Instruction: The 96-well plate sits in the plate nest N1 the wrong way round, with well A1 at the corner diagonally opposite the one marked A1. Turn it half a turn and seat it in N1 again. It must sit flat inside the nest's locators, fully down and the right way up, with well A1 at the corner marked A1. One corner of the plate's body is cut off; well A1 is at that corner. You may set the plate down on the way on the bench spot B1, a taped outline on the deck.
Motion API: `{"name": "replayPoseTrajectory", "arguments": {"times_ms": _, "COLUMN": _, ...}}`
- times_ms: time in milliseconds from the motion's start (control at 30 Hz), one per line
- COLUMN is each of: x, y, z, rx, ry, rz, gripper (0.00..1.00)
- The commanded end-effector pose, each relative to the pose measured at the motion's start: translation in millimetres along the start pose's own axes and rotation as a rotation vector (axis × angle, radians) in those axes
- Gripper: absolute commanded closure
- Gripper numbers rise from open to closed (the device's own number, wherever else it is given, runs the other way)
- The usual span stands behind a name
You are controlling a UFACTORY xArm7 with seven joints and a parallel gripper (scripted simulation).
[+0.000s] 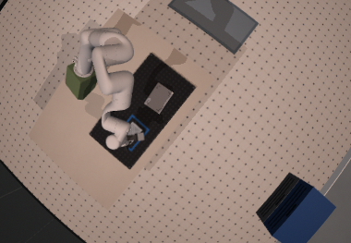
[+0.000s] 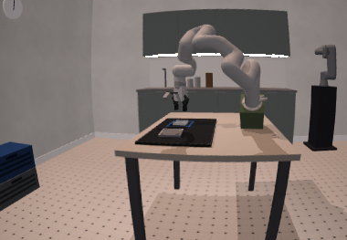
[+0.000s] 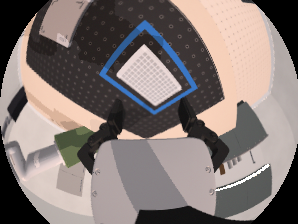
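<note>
Arm [image 2: 228, 57] hangs high over the worktop [image 2: 237, 145], gripper [image 2: 179, 102] well above the black deck [image 2: 201, 136]. Fingers spread wide, nothing between them.

Plate [image 3: 149, 75] sits flat on the deck inside a blue outline [image 3: 112, 63]. In the wrist view it lies at about 12 o'clock from the fingers, seen between and beyond the two tips, turned diamond-wise to the camera. Well grid visible; the cut corner is too small to pick out, so orientation can't be told.

From above, the outline [image 1: 144, 127] is at the deck's 7 o'clock end, half covered by the wrist. A grey square block [image 1: 159, 97] sits mid-deck, at 1 o'clock from the outline, well apart from it. In the wrist view the same block [image 3: 63, 16] shows at 10 o'clock.

The arm stands on a green base [image 1: 79, 82] at the worktop's 9 o'clock edge in the top view. From the room side, plate [image 2: 181, 123] lies behind the block [image 2: 171, 132], both under the gripper's line.
</note>
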State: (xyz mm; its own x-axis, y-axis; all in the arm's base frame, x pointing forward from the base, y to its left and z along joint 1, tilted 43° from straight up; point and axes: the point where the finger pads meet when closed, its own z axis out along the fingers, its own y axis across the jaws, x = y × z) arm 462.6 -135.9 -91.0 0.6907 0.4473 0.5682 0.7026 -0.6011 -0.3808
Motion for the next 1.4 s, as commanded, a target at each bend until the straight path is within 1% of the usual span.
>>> {"name": "replayPoseTrajectory", "arguments": {"times_ms": 0, "x": -0.4, "y": 1.7, "z": -2.4, "rx": -0.01, "ry": 0.006, "rz": -0.167, "gripper": 0.0}}
{"name": "replayPoseTrajectory", "arguments": {"times_ms": 133, "x": -0.4, "y": 1.7, "z": -2.4, "rx": -0.01, "ry": 0.005, "rz": -0.3, "gripper": 0.0}}
{"name": "replayPoseTrajectory", "arguments": {"times_ms": 200, "x": -0.4, "y": 1.7, "z": -2.4, "rx": -0.01, "ry": 0.005, "rz": -0.3, "gripper": 0.0}}
{"name": "replayPoseTrajectory", "arguments": {"times_ms": 600, "x": -0.5, "y": 1.7, "z": -2.3, "rx": -0.011, "ry": 0.003, "rz": -0.7, "gripper": 0.0}}
{"name": "replayPoseTrajectory", "arguments": {"times_ms": 1067, "x": -0.4, "y": 1.7, "z": -2.3, "rx": -0.011, "ry": 0.003, "rz": -0.704, "gripper": 0.0}}
{"name": "replayPoseTrajectory", "arguments": {"times_ms": 1267, "x": -0.4, "y": 1.7, "z": 7.7, "rx": -0.011, "ry": 0.003, "rz": -0.704, "gripper": 0.0}}
{"name": "replayPoseTrajectory", "arguments": {"times_ms": 1367, "x": -0.4, "y": 1.7, "z": 9.3, "rx": -0.011, "ry": 0.003, "rz": -0.704, "gripper": 0.0}}
